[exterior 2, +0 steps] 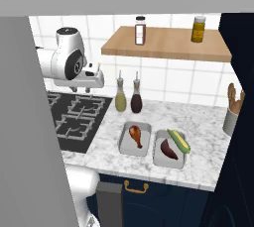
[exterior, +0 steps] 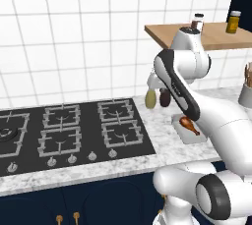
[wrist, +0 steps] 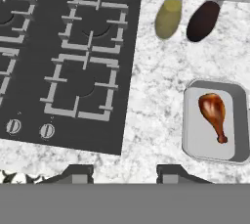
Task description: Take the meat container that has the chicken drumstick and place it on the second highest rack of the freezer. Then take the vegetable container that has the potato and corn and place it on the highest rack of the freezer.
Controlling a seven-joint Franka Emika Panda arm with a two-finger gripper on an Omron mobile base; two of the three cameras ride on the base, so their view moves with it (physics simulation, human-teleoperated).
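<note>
Hand view gives us the meat container sitting flat on the marble tabletop, off to the right of the frame, with the chicken drumstick lying inside it, fat end toward the bottles and thin bone end pointing back toward the tabletop's front edge. From the right base view the same tray sits just beside the vegetable container, the corn and the dark potato both resting in that second tray. So neither tray is lifted, neither is on any rack, and by my reading the whole job is still ahead: drumstick tray to the second highest rack, then the vegetable tray to the top one. The gripper hangs above the tabletop between the black stove and the meat container, its two dark tips spread apart with nothing between them. It is well apart from the tray and not lined up over it, so the reach to the right looks like the step in hand. Two bottles, one olive-yellow and one dark, stand near the wall behind the trays, and a wooden shelf carries two jars above. A grey panel at the left of the right base view may be the freezer, though I cannot tell for sure.
</note>
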